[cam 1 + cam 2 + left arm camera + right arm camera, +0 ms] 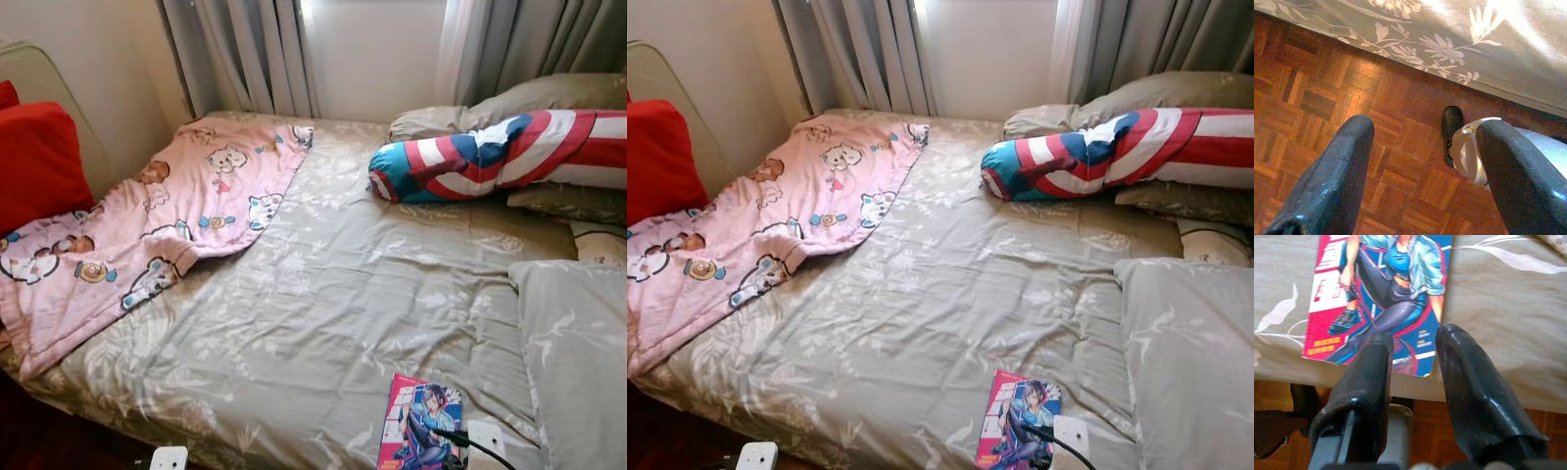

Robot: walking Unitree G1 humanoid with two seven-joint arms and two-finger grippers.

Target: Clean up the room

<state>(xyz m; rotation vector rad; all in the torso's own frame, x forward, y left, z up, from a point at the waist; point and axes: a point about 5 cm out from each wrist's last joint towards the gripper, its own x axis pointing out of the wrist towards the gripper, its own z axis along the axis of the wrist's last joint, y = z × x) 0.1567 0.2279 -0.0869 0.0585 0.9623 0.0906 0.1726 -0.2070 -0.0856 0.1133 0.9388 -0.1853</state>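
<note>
1. Leftmost, a pink blanket [147,220] is spread over the bed [323,323].
2. Below, the left gripper [1422,147] is held wide open above parquet, empty.
3. Rightward, the right gripper [1413,350] is parted at the comic book [419,423] by the bed's near edge, nothing clamped.

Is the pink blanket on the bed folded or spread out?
Spread out: the pink blanket lies flat and open across the bed's left side, one corner turned under.

1 comic book [419,423], 1 pink blanket [157,225], 2 red cushions [37,162], 1 striped bolster [500,155]
</note>
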